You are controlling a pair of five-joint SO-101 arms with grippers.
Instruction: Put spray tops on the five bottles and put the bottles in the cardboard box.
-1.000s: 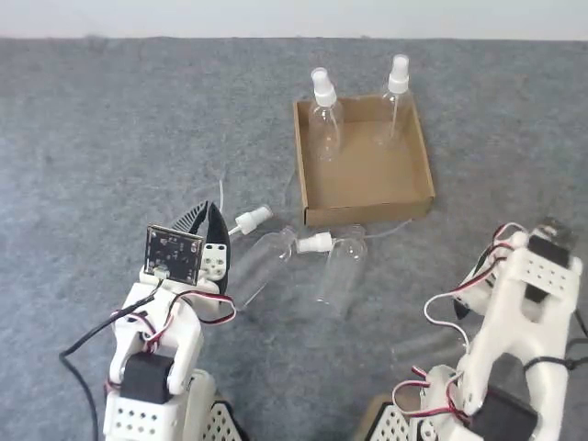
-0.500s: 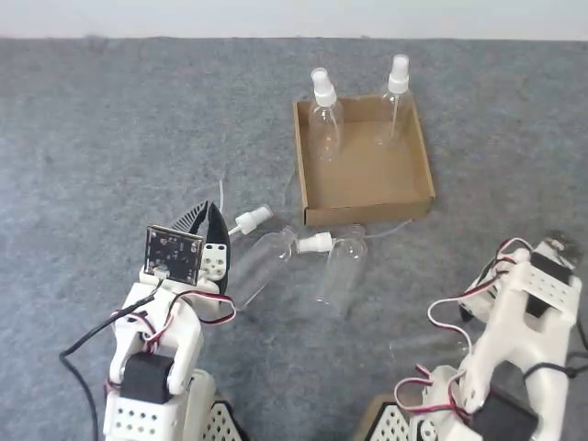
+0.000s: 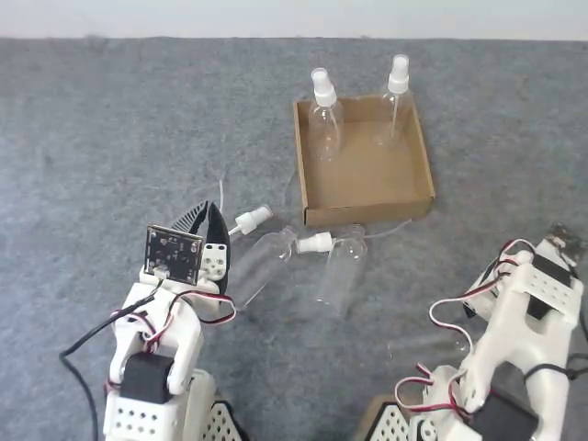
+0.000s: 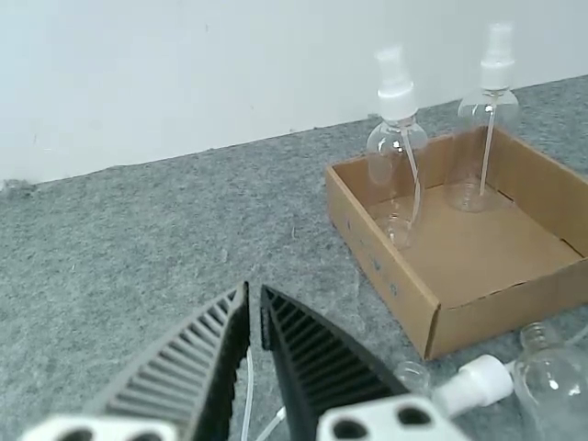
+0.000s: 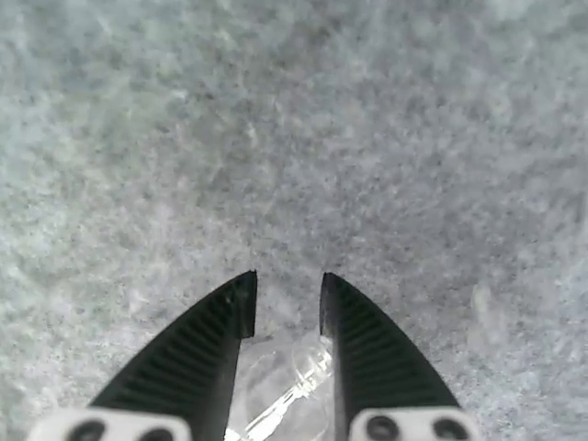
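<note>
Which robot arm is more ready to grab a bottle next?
Probably the right. The right gripper is closing, and a clear bottle lies just between its jaws. The left gripper is shut and sits beside a lying bottle, not around it.

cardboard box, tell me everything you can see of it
The cardboard box is a shallow, open-topped brown tray, roughly square, with low walls. It sits flat on the grey felt table. Inside, one spray-topped bottle stands upright at one far corner and a second spray-topped bottle at the other; the remaining floor is bare. A lying bottle rests just outside the near wall; contact is unclear.
</note>
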